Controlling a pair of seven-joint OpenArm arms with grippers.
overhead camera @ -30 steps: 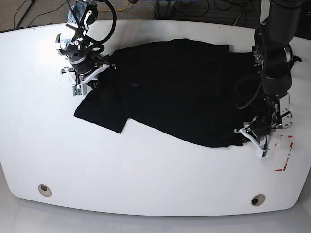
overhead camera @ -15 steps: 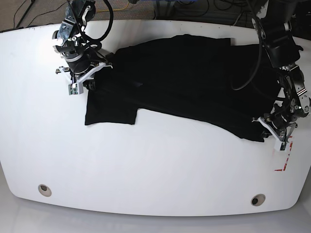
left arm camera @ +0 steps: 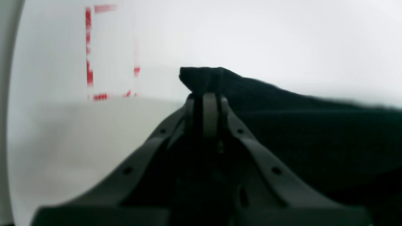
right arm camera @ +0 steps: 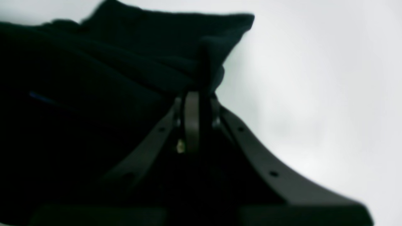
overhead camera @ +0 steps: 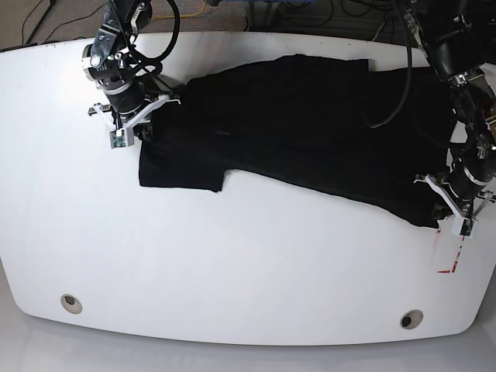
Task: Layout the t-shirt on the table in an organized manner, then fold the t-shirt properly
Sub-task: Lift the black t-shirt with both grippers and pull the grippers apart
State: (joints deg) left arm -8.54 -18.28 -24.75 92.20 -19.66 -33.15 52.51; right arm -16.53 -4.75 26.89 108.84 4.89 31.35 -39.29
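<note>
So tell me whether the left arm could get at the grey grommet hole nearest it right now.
Probably not yet: the left hand is shut on the black fabric t-shirt; the bare table otherwise leaves the hole reachable.

Beyond the far edge, a dark grey carpeted floor point(overhead camera: 62, 19) is showing, with tangled black cables point(overhead camera: 310, 15) and one yellow cable point(overhead camera: 203, 8) lying across it.

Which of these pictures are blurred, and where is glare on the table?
Left wrist view: soft focus, the red mark smeared. Right wrist view: blurred, the t-shirt nearly featureless black. Base view: sharp, with edges bowed; the table shows a glossy sheen along its near edge.
</note>
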